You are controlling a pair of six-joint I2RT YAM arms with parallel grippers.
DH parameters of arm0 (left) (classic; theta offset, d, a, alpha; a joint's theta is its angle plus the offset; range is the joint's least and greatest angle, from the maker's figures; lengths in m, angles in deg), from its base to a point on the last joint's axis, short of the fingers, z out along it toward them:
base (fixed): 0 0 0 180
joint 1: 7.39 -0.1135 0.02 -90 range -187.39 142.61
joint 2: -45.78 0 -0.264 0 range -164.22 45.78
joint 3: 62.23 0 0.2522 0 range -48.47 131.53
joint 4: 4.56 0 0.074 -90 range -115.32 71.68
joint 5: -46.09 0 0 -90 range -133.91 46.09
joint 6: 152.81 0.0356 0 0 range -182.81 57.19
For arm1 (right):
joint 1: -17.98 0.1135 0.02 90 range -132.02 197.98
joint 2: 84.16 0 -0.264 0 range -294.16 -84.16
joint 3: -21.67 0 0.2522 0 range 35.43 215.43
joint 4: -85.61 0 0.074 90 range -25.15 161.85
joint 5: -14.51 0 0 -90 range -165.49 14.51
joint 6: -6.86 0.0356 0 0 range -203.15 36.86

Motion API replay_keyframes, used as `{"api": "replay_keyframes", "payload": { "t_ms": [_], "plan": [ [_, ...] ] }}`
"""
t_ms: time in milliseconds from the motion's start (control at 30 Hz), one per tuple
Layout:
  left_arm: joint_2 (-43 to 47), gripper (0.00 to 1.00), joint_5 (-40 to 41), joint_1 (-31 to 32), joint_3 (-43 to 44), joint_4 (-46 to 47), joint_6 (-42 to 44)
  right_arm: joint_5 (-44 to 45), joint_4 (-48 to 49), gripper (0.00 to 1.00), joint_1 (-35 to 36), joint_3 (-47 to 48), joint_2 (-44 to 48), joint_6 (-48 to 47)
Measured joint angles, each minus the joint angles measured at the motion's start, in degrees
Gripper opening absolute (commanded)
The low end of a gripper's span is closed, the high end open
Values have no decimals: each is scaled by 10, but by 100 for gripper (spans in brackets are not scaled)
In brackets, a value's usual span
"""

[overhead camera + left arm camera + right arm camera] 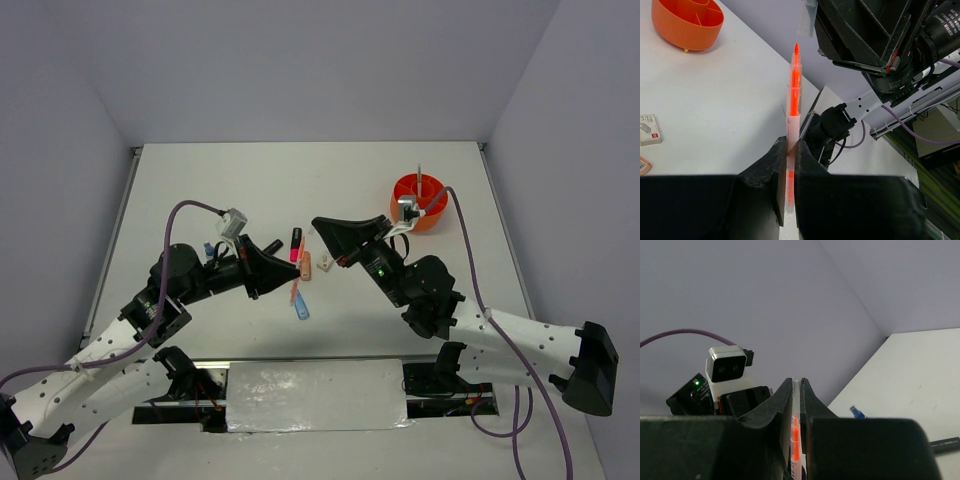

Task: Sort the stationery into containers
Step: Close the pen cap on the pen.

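My left gripper (788, 150) (279, 268) is shut on a clear thin pen (794, 90) with an orange core, which sticks out forward past the fingertips above the table. My right gripper (796, 386) (322, 228) is shut on the pen's clear cap and is held in the air facing the left gripper. The round orange tub (418, 190) (687, 22) stands at the far right with a thin pen upright in it. A pink-tipped black highlighter (296, 243), a peach bar (306, 266), a white piece (326, 264) (650, 129) and a light-blue strip (302, 312) lie between the grippers.
A tiny blue-capped bottle (856, 412) (210, 250) lies on the table behind the left wrist. A black highlighter end (945, 444) lies near it. Purple cables loop off both arms. Grey walls close the table at the back and sides.
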Motion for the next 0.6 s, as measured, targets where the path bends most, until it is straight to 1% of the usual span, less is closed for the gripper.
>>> {"api": "replay_keyframes", "payload": {
  "t_ms": [233,600],
  "plan": [
    [0,0,0,0,-2,6,0,-16,9,0,2,0,-13,0],
    [0,0,0,0,-8,6,0,-19,8,0,3,2,-18,-9]
  ]
}}
